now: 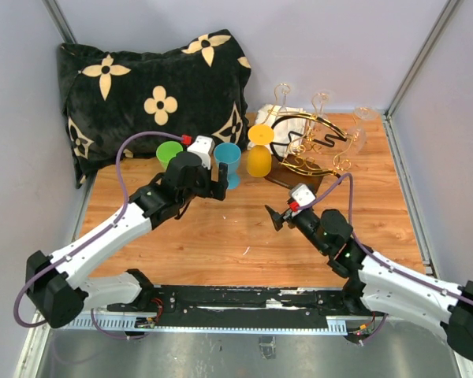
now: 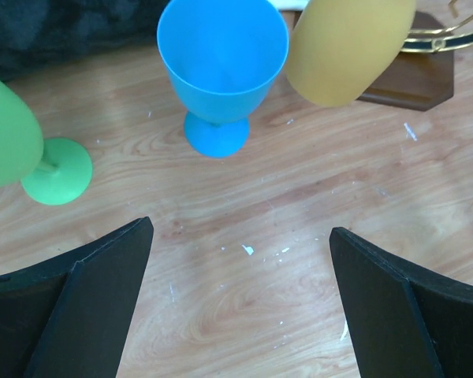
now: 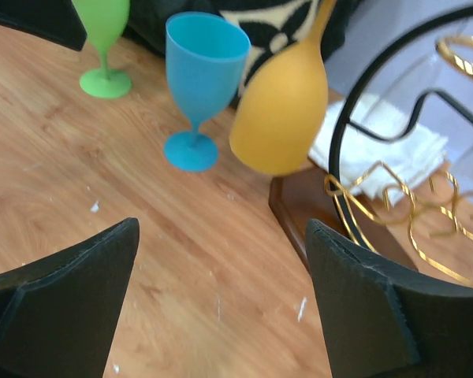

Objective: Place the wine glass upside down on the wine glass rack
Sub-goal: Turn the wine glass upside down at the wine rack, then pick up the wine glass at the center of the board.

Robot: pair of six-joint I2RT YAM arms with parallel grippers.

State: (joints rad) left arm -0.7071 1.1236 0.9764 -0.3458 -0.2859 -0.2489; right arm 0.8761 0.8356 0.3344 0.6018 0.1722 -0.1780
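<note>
yellow wine glass (image 1: 258, 161) hangs inverted on wine glass rack (image 3: 296, 206), far right; left gripper (image 2: 240, 236) and right gripper (image 3: 221, 236) spread, clear of it

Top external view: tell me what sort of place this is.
Probably a robot test cell, not a home: panel walls on a metal frame post, left arm and right arm bolted at the wooden table edge, staged pillow and wine glass rack.
</note>
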